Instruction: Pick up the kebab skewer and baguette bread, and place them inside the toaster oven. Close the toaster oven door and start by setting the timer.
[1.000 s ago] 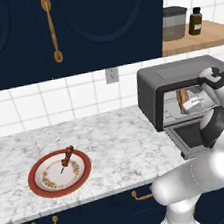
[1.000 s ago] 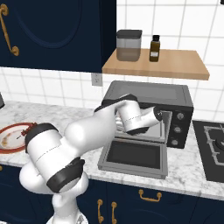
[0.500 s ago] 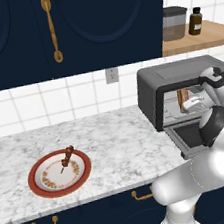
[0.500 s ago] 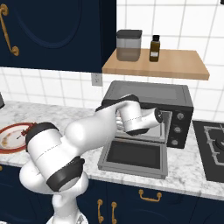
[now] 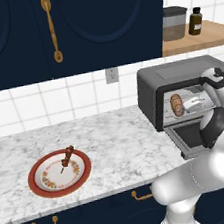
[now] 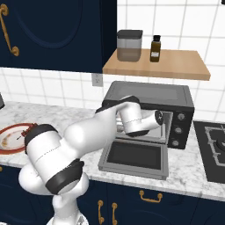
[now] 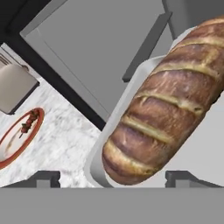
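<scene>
tool [image 7: 112, 179]: jaws spread wide, gripping nothing | baguette bread [image 7: 166, 100] on toaster oven [image 6: 149, 99] tray | no readable writing

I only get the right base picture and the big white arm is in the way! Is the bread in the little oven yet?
Observer: Yes. In the left base view the baguette bread sits inside the toaster oven.
Operator: Is the robot squeezing it?
Observer: No. In the hand view the fingertips stand wide on either side of the loaf, apart from it.
Operator: What is the bread lying on?
Observer: A light grey tray inside the oven, seen close up from the hand.
Operator: Where's the meat stick?
Observer: The kebab skewer lies on the red-rimmed plate, on the counter left of the oven.
</scene>
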Controlling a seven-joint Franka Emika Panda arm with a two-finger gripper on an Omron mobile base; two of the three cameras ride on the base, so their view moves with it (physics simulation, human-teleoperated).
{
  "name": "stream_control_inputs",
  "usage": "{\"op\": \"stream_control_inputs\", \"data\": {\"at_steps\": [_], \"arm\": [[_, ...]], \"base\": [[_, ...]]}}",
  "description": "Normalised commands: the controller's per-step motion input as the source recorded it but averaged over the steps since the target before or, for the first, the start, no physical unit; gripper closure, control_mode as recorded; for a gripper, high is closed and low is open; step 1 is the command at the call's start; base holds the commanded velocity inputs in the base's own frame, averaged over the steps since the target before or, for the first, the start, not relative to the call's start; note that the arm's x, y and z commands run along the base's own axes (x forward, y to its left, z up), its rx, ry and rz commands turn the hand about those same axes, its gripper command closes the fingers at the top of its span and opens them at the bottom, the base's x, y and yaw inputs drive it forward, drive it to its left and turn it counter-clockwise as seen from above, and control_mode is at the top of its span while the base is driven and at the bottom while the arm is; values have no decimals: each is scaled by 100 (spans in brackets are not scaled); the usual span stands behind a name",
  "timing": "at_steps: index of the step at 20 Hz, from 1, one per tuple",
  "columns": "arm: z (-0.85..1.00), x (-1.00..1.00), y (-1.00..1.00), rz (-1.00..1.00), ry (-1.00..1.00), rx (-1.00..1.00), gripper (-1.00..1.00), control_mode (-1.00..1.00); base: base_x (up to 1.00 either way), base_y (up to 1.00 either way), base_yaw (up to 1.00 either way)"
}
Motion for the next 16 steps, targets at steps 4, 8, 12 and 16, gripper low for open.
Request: {"op": "stream_control_inputs", "data": {"at_steps": [4, 8, 12, 16], "arm": [[27, -16, 1, 0, -11, 0, -100, -100], [43, -60, 0, -1, -19, 0, -100, -100], [24, -61, 25, -4, -11, 0, -100, -100], [76, -43, 58, -1, 5, 0, -100, -100]], "base": [[0, 0, 0], [0, 0, 0], [0, 0, 0], [0, 0, 0]]}}
